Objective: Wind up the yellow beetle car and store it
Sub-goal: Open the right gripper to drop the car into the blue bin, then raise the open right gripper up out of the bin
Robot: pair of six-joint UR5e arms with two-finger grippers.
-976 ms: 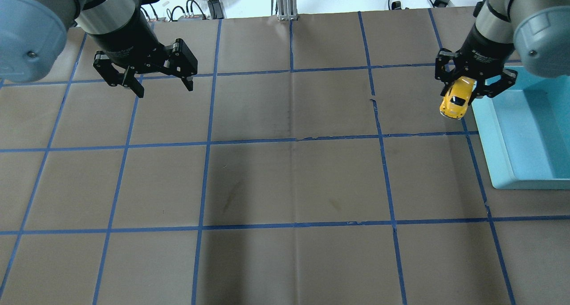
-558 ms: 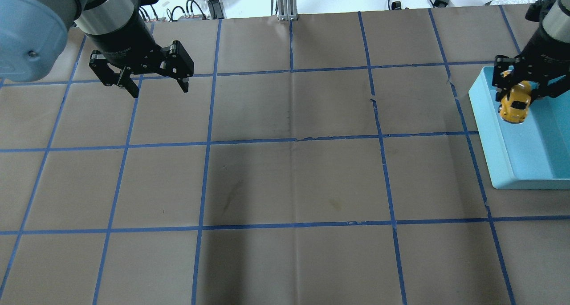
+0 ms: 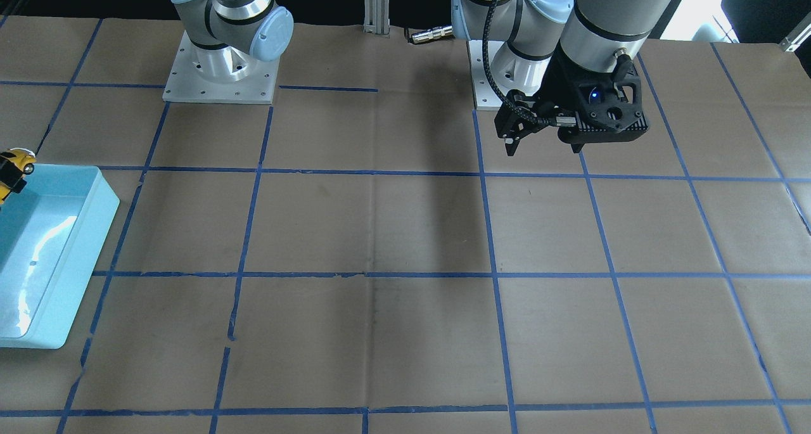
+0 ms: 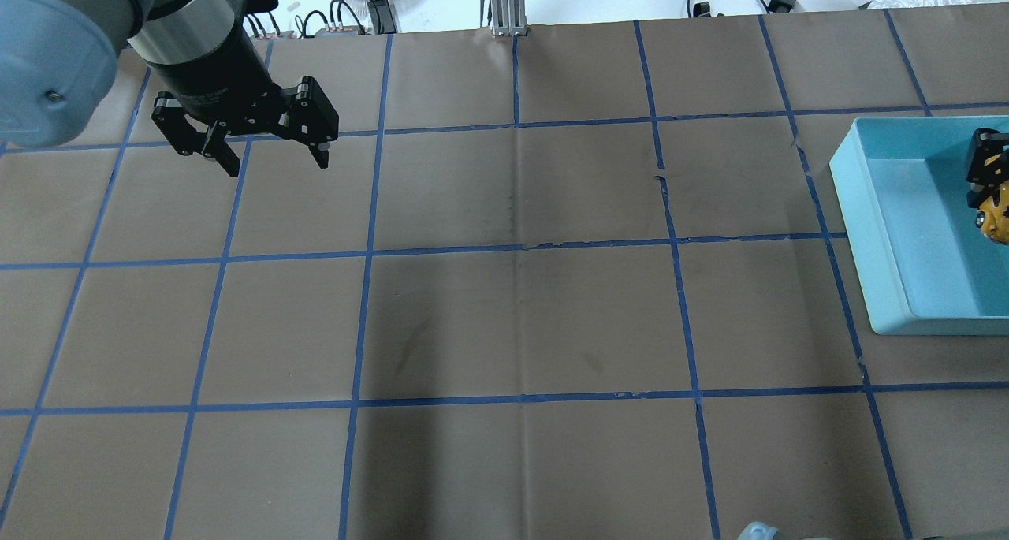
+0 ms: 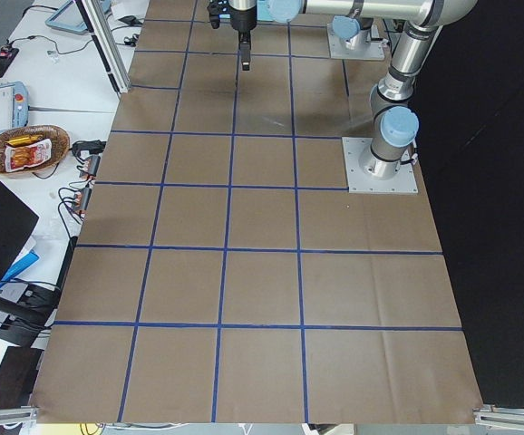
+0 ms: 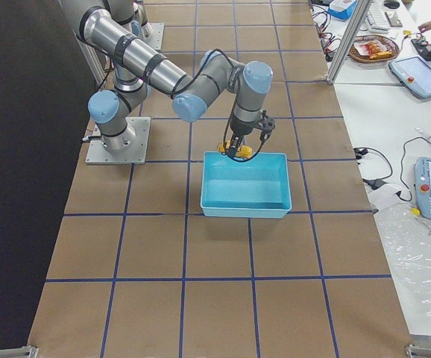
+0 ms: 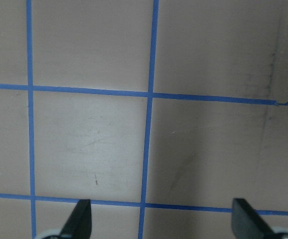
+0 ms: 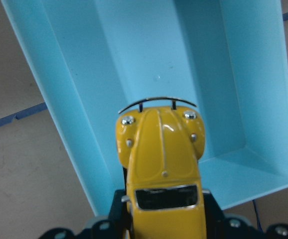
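Note:
The yellow beetle car hangs roughly level over the inside of the light blue bin, with my right gripper shut on its rear half. In the overhead view only part of the car and one black finger show at the right edge, above the bin. In the front-facing view the car sits at the far left edge over the bin. My left gripper hovers open and empty above the far left of the table, its fingertips wide apart over bare paper.
Brown paper with a blue tape grid covers the table. An aluminium post stands at the far edge, with cables behind it. A side table holds a snack basket and tablets. The arm bases are bolted near the robot's edge.
My right gripper carried the car rightward, from just left of the bin to above its inside. The left gripper drifted slightly left and stayed open.

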